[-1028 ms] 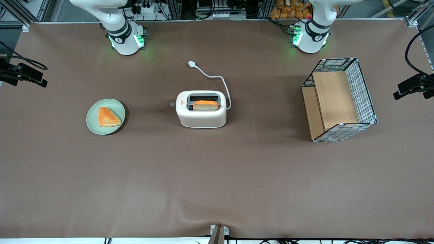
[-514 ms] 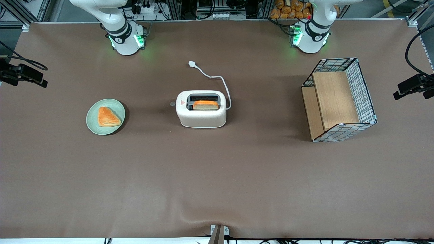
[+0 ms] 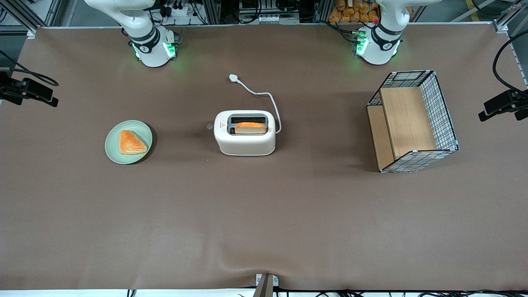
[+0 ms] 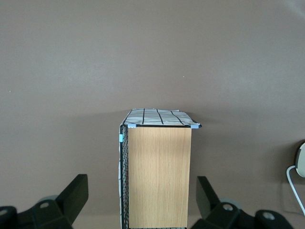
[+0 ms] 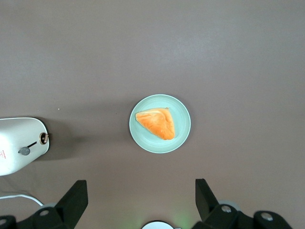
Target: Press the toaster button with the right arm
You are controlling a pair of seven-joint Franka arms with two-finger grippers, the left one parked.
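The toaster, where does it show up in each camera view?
Front view: the toaster stands mid-table, bread in one slot.
Right wrist view: its narrow end shows beside the green plate; the gripper hangs high, fingers open.
Left wrist view: only its rounded edge shows.
Shared landmark: its white cord.

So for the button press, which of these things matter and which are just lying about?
Matter:
- toaster
- toaster button on its narrow end
- gripper, fingers open, high above the plate, well clear of the toaster

Lying about:
- green plate with pastry
- bread slice in the slot
- wire-mesh crate
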